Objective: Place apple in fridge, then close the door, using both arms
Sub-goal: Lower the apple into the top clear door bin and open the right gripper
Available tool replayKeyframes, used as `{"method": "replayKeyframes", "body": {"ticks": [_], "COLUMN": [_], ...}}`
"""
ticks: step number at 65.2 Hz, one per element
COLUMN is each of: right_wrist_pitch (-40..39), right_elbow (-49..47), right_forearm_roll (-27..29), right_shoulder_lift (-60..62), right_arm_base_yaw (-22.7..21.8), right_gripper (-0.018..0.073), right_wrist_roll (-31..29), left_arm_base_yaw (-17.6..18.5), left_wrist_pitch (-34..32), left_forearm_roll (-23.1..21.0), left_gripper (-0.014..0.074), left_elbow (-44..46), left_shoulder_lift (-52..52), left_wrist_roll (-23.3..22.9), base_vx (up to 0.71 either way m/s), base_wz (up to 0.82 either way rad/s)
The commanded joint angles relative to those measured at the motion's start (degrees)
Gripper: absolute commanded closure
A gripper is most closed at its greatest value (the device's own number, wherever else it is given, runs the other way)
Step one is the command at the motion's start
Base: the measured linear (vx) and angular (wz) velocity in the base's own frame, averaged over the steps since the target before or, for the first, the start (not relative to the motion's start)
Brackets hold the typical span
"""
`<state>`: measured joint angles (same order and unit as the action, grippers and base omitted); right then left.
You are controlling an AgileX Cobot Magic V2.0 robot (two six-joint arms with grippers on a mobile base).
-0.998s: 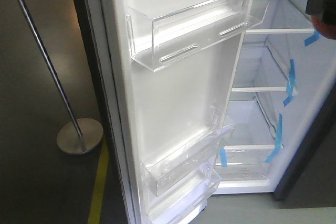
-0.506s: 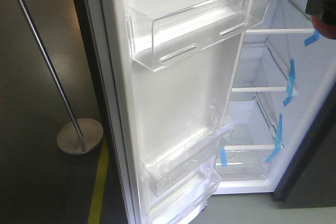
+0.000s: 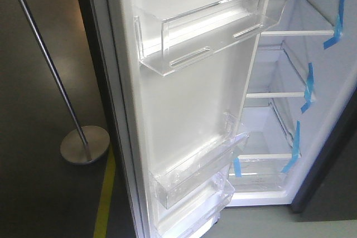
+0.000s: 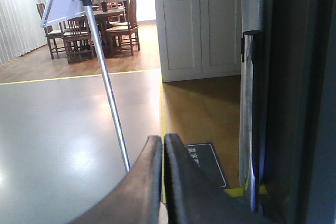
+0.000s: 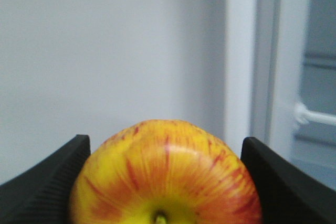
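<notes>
Right gripper (image 5: 165, 141): jaws apart, pressed on both sides of the apple (image 5: 165, 179).
Apple: between the right jaws, stem dimple toward the camera, white wall behind it.
Left gripper (image 4: 163, 140): jaws touching each other, holding nothing.
Door (image 3: 184, 104): open, white face and clear bins (image 3: 212, 26) showing.
Fridge (image 3: 268, 121): white shelves inside, blue tape (image 3: 307, 87) strips on the right wall.
</notes>
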<state>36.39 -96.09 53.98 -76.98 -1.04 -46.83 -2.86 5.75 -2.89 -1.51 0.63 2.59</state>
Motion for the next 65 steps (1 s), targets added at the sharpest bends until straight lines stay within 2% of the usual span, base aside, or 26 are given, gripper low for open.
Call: {"method": "replayKeyframes", "body": {"ticks": [1,5,9,27,36,53,65], "right_wrist_pitch": [2.29,6.17,9.28,14.18,15.55,13.37,8.79], "right_elbow": [-5.64,-7.56,-9.27,-11.15,-11.15,-11.15,-11.15], "right_forearm_roll": [15.61,20.55,22.53,23.25,23.25,17.45,11.93], "right_shoulder_lift": [-3.37,-6.8,-9.76,-18.65,-20.26,-20.8,-20.8], "right_arm_base_yaw": [-0.05,-0.05,-0.05,-0.05,0.0,2.72,4.92], "right_gripper": [0.0331,0.0331,0.033,0.0287,0.023,0.0013,-0.0062], "right_wrist_roll": [-11.76,-14.88,-16.03,-16.69,-17.51,-17.0,-15.51], "left_arm_base_yaw": [0.26,0.26,0.26,0.26,0.26,0.26,0.26], "left_wrist_pitch": [-4.42,-4.42,-4.42,-4.42,-4.42,-4.42,-4.42], "left_forearm_roll": [-0.11,-0.11,-0.11,-0.11,-0.11,-0.11,-0.11], "left_gripper": [0.0603,0.0603,0.0603,0.0603,0.0603,0.0603,0.0603], "left_elbow": [-0.89,-0.89,-0.89,-0.89,-0.89,-0.89,-0.89], "left_shoulder_lift": [0.89,0.89,0.89,0.89,0.89,0.89,0.89], "left_wrist_roll": [-0.32,-0.32,-0.32,-0.32,-0.32,-0.32,-0.32], "base_vx": [0.0,0.0,0.0,0.0,0.0,0.0,0.0], "base_wz": [0.0,0.0,0.0,0.0,0.0,0.0,0.0]}}
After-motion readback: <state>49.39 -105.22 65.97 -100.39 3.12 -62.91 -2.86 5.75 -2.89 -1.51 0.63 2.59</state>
